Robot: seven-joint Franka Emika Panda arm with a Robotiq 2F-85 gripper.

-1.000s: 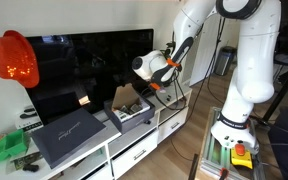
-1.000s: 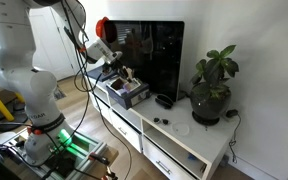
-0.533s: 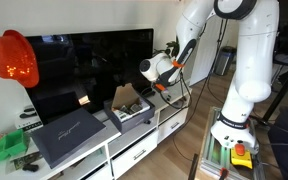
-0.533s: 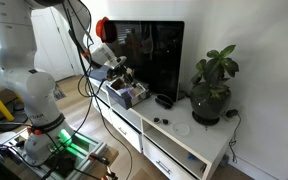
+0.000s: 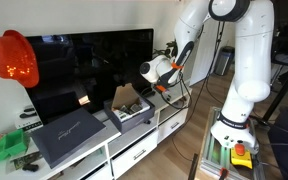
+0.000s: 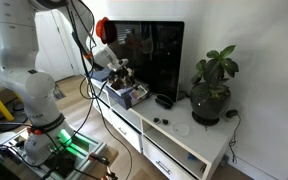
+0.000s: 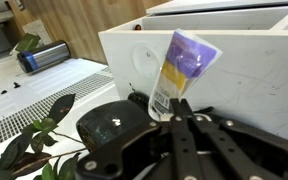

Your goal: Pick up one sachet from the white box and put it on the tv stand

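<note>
Purple and white, the sachet (image 7: 184,62) is pinched by its lower end between the closed jaws of the gripper (image 7: 181,112) in the wrist view, its free end pointing toward 12 o'clock. In both exterior views the gripper hangs close to the open white box (image 5: 134,113). The box sits on the tv stand (image 5: 134,152), with a dark grey case (image 5: 69,132) at its 9 o'clock and the television (image 5: 84,60) behind.

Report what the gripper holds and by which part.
The gripper pinches a purple-and-white sachet by its lower end, as the wrist view shows it.
</note>
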